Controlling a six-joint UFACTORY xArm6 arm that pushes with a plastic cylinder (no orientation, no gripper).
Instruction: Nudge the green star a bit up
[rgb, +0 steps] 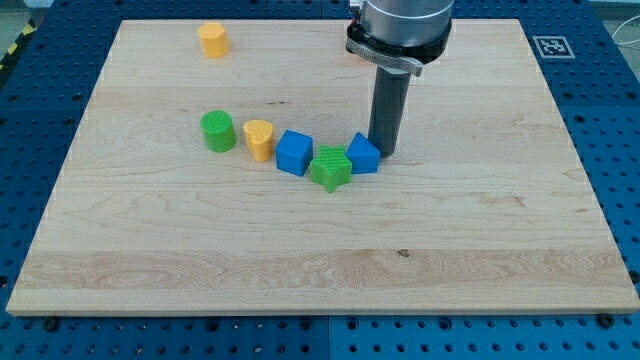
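We have no gripper here, only our tip (386, 152) on a straight dark rod, so nothing spreads or pinches. The small green star-shaped plastic block (330, 168) sits mid-board on the pale wooden table top (480, 250), touching the blue cube-like block (363, 154) on its left and just beside the blue angular block (294, 152) on its right. It looks light, rigid and slidey on the smooth wood, and likely to spin if hit off-centre. We judge the best contact is the middle of its near edge. The rod stands upright, with our tip just right of the blue angular block, on the star's far-right side. A yellow heart-shaped block (259, 138) and a green cylinder block (217, 131) sit further left, and a yellow block (212, 40) sits far-left.
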